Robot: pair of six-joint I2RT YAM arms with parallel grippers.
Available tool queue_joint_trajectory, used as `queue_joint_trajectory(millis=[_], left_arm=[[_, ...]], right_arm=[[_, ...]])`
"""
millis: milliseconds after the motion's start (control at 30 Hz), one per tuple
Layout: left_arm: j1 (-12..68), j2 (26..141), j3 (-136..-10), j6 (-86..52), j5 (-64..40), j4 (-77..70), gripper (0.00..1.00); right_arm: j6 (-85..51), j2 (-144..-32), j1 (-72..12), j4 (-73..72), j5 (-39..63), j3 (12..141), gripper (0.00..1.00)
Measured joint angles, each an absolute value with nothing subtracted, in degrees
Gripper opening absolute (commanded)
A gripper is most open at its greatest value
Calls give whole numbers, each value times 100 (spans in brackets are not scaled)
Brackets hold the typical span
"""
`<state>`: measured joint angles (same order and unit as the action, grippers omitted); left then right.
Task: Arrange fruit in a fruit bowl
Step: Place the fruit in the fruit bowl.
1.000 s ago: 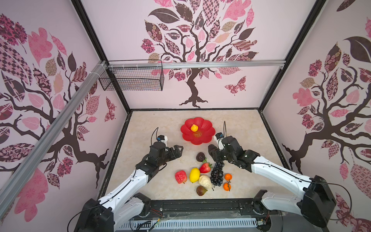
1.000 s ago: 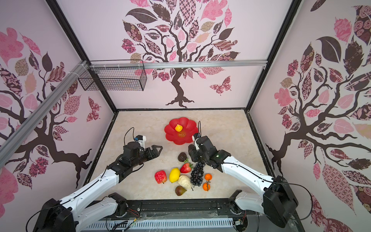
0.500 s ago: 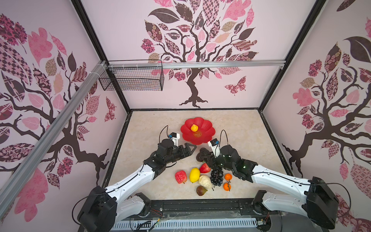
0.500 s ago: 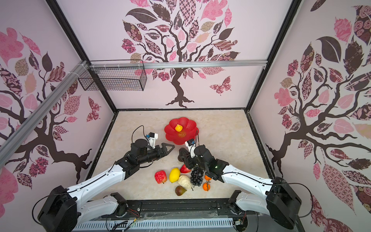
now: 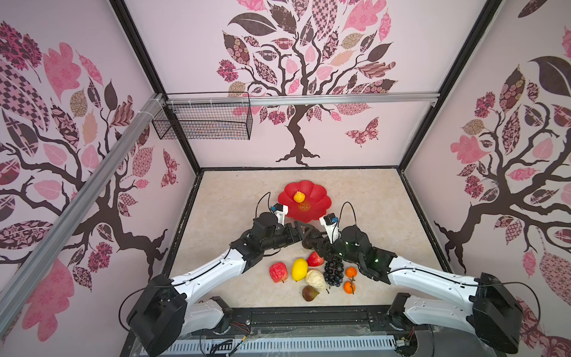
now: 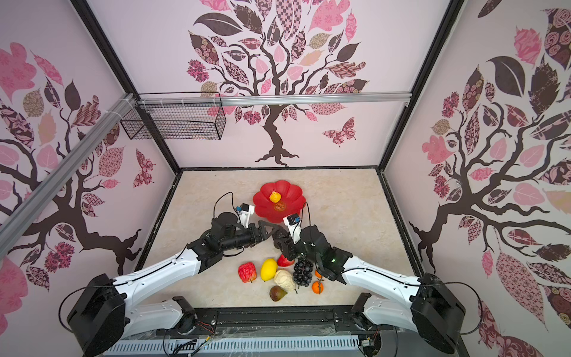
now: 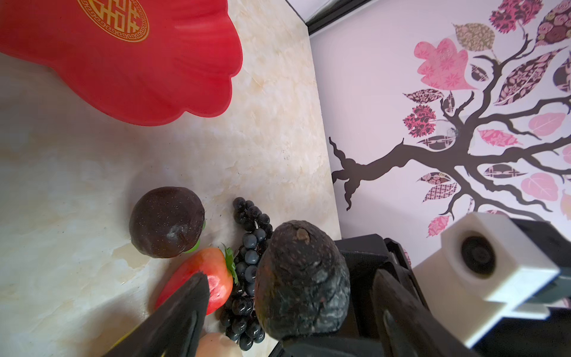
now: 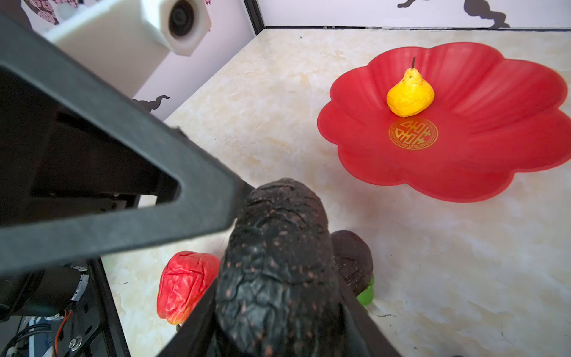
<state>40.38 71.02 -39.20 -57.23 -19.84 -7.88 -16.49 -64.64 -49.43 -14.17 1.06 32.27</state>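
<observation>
Fruit bowl (image 7: 139, 77) cut off in left wrist view; one orange (image 6: 318, 274) half hidden by right arm (image 6: 370, 278).

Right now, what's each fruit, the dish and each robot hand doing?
Right gripper, shut on the avocado.
Left gripper, open around the avocado.
Avocado, held by the right gripper.
Pear, upright in the fruit bowl.
Fruit bowl, holding only the pear.
Dark round fruit, on the table.
Strawberry, on table.
Grape bunch, on table.
Lemon, on table.
Apple, on table.
Cream knobbly piece, on table.
Fig, on table.
Two oranges, on table.
</observation>
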Motion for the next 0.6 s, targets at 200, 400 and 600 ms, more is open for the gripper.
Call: queue_joint_trajectory(millis=[200,400,600], left_arm=[[4106,7179,-3933,-5774,-2086,-915,75],[4132,7293,-3951,-5841,-2180,-1035,69],[4154,7391,-4018,-5848,-2237,-1081,70]], right_arm=[[-1645,-6464,-4980,-1494,40,3227,46],[-1645,-6466,-4984,-1564,-3,3229,46],[-1638,-6490,-5009,-1570,-16,3229,46]])
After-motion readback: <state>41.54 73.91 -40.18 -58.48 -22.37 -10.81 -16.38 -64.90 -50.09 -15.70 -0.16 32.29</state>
